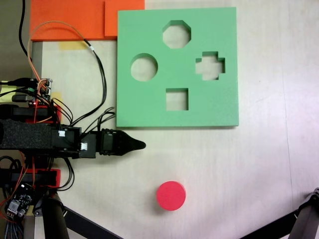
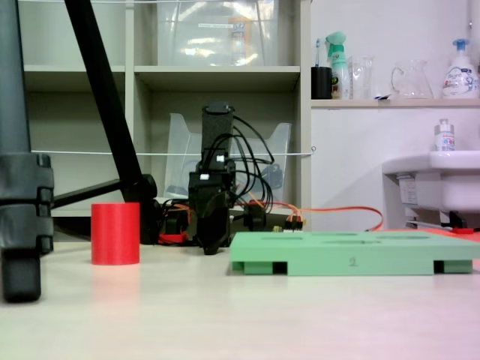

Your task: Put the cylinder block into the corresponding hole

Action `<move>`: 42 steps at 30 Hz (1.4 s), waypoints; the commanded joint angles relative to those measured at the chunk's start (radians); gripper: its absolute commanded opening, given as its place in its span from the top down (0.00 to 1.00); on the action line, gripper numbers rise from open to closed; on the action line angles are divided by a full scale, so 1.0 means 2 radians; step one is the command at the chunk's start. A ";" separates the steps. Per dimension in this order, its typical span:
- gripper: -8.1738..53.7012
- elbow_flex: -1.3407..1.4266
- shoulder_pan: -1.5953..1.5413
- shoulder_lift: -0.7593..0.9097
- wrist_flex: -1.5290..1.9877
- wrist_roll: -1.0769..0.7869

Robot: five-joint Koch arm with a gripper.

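Colours on the pale table and behind it

A bright, plain red is shown by the cylinder block point(image 1: 171, 195), standing on a table point(image 1: 239, 164) of pale cream with a faint wood grain. The foam board point(image 1: 149, 104) is coloured a flat mint green, and the pale table is seen through the corresponding hole point(image 1: 144, 67). Orange foam sheets point(image 1: 75, 20) are laid at the top left of a fixed view. The gripper point(image 1: 139, 145) and arm are finished in black, with red brackets point(image 1: 47, 177) at the base and orange and black cables point(image 1: 65, 27) trailing. The shelving point(image 2: 225, 75) is seen in beige, with a black cup point(image 2: 322, 82) on it.
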 commanded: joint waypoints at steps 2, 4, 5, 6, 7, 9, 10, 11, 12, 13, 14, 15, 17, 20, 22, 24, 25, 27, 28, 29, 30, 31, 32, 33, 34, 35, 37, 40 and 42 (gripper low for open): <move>0.31 0.032 -0.006 0.034 0.014 0.005; 0.31 0.032 -0.006 0.034 0.014 0.005; 0.31 0.032 -0.006 0.034 0.014 0.005; 0.31 0.032 -0.006 0.034 0.014 0.005; 0.31 0.032 -0.006 0.034 0.014 0.005; 0.31 0.032 -0.006 0.034 0.014 0.005; 0.31 0.032 -0.006 0.034 0.014 0.005; 0.31 0.032 -0.006 0.034 0.014 0.005; 0.31 0.032 -0.006 0.034 0.014 0.005; 0.31 0.032 -0.006 0.034 0.014 0.005; 0.31 0.032 -0.006 0.034 0.014 0.005; 0.31 0.032 -0.006 0.034 0.014 0.005; 0.31 0.032 -0.006 0.034 0.014 0.005; 0.31 0.032 -0.006 0.034 0.014 0.005; 0.31 0.032 -0.006 0.034 0.014 0.005; 0.31 0.032 -0.006 0.034 0.014 0.005; 0.31 0.032 -0.006 0.034 0.014 0.005; 0.32 0.032 -0.017 0.034 0.015 0.002; 0.32 0.032 -0.037 0.034 0.015 0.002; 0.32 0.032 -0.044 0.034 0.015 0.005; 0.32 0.032 -0.042 0.034 0.015 0.008; 0.32 0.032 -0.043 0.034 0.015 0.009; 0.32 0.032 -0.041 0.034 0.015 0.008; 0.32 0.032 -0.046 0.034 0.015 0.008; 0.32 0.032 -0.048 0.034 0.015 0.009; 0.33 0.032 -0.048 0.034 0.015 0.009; 0.32 0.032 -0.048 0.034 0.015 0.010; 0.32 0.032 -0.061 0.034 0.015 0.011; 0.28 0.034 -0.065 0.034 0.005 0.015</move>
